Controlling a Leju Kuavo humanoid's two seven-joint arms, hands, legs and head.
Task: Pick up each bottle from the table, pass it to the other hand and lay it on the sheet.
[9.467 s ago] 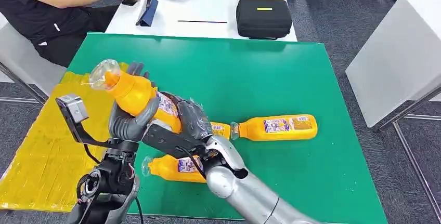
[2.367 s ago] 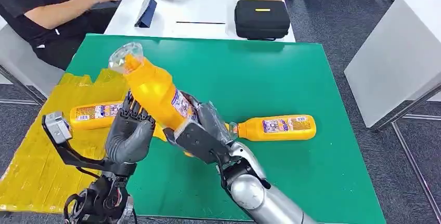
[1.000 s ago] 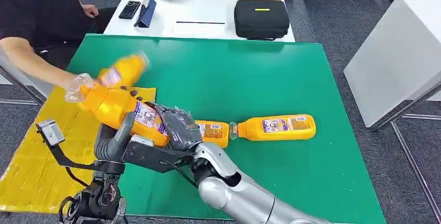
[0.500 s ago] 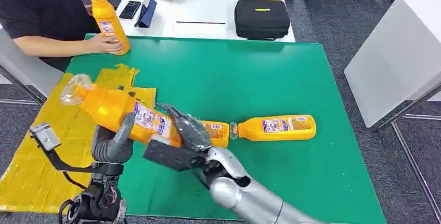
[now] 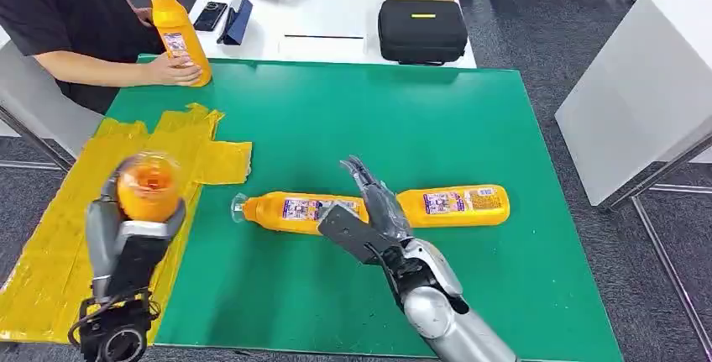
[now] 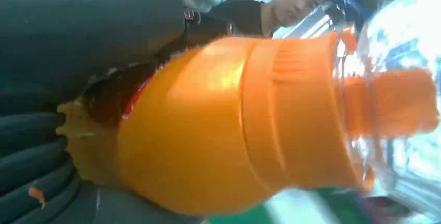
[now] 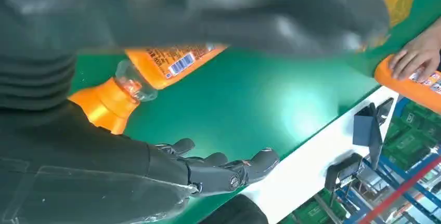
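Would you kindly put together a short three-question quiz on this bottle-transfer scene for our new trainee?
1. True or false: the right robot hand holds a bottle.
2. Which robot hand holds the raised bottle? A) left B) right C) neither
3. Fill in: the person's hand steadies an upright bottle at the far left corner of the ____ table.

Key:
1. False; it is open above the two bottles lying on the table.
2. A; the left robot hand grips it over the yellow sheet.
3. green
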